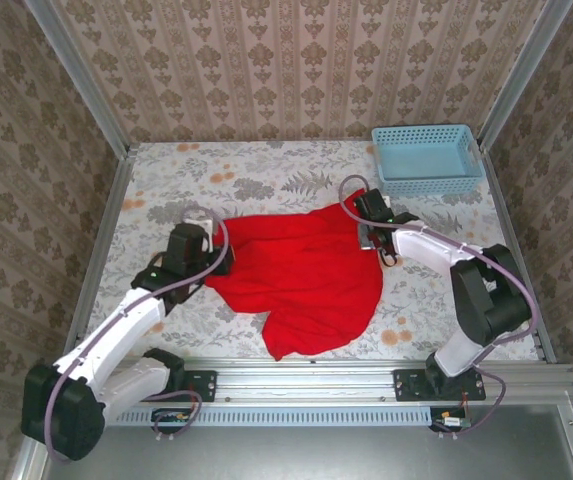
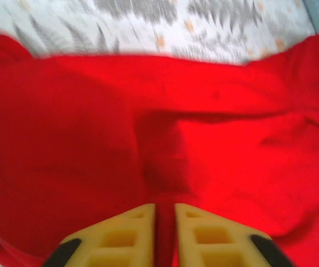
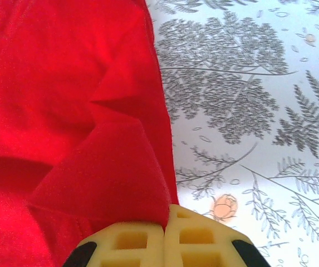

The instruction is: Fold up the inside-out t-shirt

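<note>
The inside-out t-shirt [image 1: 306, 275], plain bright red, lies crumpled across the middle of the flowered table, with a lobe hanging toward the near edge. My left gripper [image 1: 224, 255] is at its left edge. In the left wrist view its yellow fingers [image 2: 131, 228] stand a narrow slit apart, and the t-shirt [image 2: 204, 122] below shows through that slit, with nothing held in my left gripper [image 2: 165, 208]. My right gripper [image 1: 371, 236] is at the shirt's upper right corner. My right gripper [image 3: 166, 214] has its pads pressed together on the edge of the t-shirt [image 3: 64, 111], which rises in a fold from them.
A light-blue plastic basket [image 1: 426, 158] stands at the far right corner, just beyond the right gripper. Metal frame rails and patterned walls close in the table on three sides. Bare flowered tablecloth [image 3: 248, 111] shows right of the shirt.
</note>
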Controlling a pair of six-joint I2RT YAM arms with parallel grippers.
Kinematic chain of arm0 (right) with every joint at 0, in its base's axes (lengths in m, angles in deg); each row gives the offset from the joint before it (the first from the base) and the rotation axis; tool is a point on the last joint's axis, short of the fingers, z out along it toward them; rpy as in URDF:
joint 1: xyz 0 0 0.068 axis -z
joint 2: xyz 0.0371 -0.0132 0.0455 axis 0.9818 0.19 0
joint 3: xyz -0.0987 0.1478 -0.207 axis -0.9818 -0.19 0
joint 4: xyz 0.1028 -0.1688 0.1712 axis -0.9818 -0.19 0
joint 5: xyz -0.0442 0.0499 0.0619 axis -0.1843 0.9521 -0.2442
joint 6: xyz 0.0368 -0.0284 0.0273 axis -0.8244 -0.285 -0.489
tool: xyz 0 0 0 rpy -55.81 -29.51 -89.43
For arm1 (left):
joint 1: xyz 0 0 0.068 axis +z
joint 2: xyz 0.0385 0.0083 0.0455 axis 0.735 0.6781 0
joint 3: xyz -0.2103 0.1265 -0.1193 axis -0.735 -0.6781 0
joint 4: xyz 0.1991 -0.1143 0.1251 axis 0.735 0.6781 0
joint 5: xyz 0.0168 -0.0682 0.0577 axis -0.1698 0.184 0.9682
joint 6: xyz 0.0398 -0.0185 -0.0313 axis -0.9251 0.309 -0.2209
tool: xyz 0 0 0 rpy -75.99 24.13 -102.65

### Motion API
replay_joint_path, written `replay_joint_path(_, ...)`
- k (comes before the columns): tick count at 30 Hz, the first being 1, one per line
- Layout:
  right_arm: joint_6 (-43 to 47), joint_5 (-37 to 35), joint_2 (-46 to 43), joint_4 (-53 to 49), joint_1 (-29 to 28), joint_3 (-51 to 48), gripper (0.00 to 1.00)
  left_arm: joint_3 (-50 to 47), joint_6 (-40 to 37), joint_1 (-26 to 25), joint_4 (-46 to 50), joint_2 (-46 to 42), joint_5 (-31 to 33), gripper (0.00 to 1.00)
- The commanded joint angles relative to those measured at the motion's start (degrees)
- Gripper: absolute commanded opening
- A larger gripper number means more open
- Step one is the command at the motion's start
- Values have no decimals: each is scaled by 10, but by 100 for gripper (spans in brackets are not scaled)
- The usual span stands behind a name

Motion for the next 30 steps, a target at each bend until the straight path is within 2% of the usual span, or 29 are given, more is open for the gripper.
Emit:
replay_joint_path(1, -23, 22, -28, 19, 0, -12, 0, -31, 45, -8, 79, -21, 24, 53)
replay_joint_path(2, -23, 25, -29, 19, 0, -10, 0, -28, 50, -6, 96, -29, 43, 61)
replay_joint_path(4, -22, 30, -29, 19, 0, -8, 0, -11, 64, 7, 122, -34, 60, 66)
replay_joint_path(6, -23, 33, -31, 19, 0, -7, 0, -1, 82, 59, 118, -28, 24, 68)
replay_joint_path(9, -22, 32, -38, 19, 1, -11, 0, -1, 119, 90, 98, -9, -19, 69)
replay_joint_path(14, -21, 29, -48, 19, 1, -17, 0, -27, 174, 87, 85, 19, -30, 67)
replay_joint_path(18, -21, 34, -47, 23, 1, -17, 0, -77, 210, 80, 8, 18, -41, 65)
replay_joint_path(25, -20, 40, -50, 21, 1, -19, 0, -88, 207, 71, -70, 63, -41, 65)
replay_joint_path(30, -19, 40, -54, 24, 1, -26, 0, -82, 198, 73, -93, 72, -41, 58)
